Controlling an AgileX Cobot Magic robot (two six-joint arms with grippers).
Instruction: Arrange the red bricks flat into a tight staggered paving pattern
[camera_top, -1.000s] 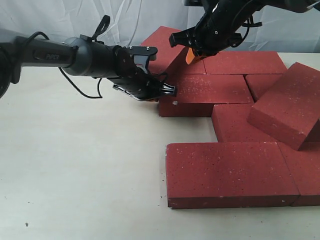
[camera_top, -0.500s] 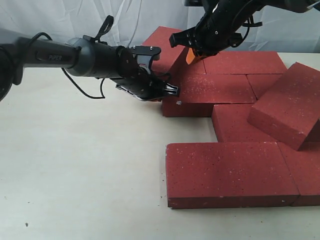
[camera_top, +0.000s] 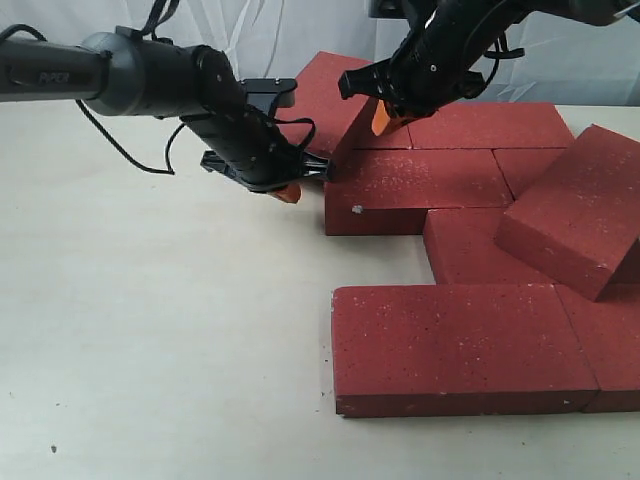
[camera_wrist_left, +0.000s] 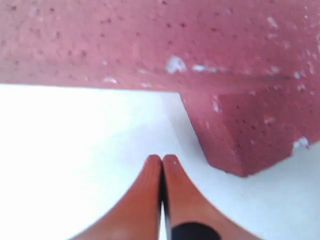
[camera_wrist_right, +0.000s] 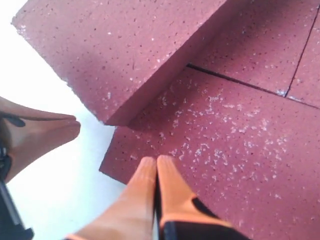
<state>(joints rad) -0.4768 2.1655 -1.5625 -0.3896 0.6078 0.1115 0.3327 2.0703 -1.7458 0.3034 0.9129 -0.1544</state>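
Several dark-red bricks lie at the right. One brick (camera_top: 330, 95) leans tilted at the back, its lower edge on a flat brick (camera_top: 415, 180). My left gripper (camera_top: 290, 193) is shut and empty, just left of that flat brick's end and apart from it. In the left wrist view the gripper (camera_wrist_left: 162, 161) points at the flat brick's corner (camera_wrist_left: 250, 130) under the tilted brick (camera_wrist_left: 160, 40). My right gripper (camera_top: 380, 120) is shut and empty beside the tilted brick's right edge. In the right wrist view the gripper (camera_wrist_right: 156, 161) hovers over the flat brick (camera_wrist_right: 225, 160), near the tilted brick (camera_wrist_right: 125, 50).
Another brick (camera_top: 575, 210) lies tilted on the pile at the right. Flat bricks sit at the back (camera_top: 490, 125), in the middle (camera_top: 480, 250) and at the front (camera_top: 455, 345). The white table (camera_top: 150, 330) is bare on the left. A white curtain hangs behind.
The left gripper nudged the flat brick's left end slightly right, then drew back to the left and its arm rose. The right gripper stayed nearly still.
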